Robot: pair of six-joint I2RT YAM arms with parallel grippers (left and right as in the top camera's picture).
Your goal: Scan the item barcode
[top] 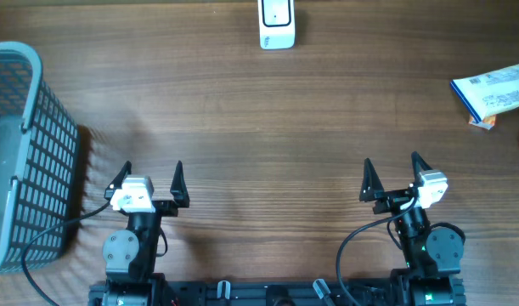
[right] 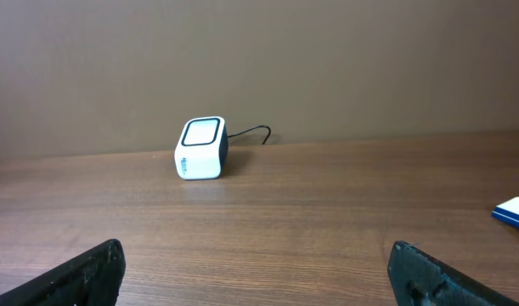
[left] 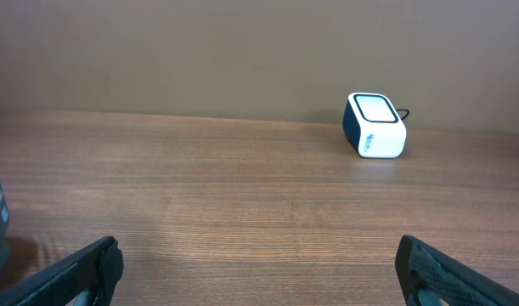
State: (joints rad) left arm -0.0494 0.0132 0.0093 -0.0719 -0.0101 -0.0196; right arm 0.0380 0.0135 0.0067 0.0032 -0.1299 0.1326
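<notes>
The packet [top: 495, 92] is found at upper right, nearest the right gripper [top: 392, 161]; that and the left gripper [top: 152, 165] are seen spread apart.

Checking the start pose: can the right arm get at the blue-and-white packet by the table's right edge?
Probably yes: the right gripper is open and only bare table lies between it and the packet.

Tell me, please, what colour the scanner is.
The scanner is white with dark sides, best seen in the left wrist view.
</notes>
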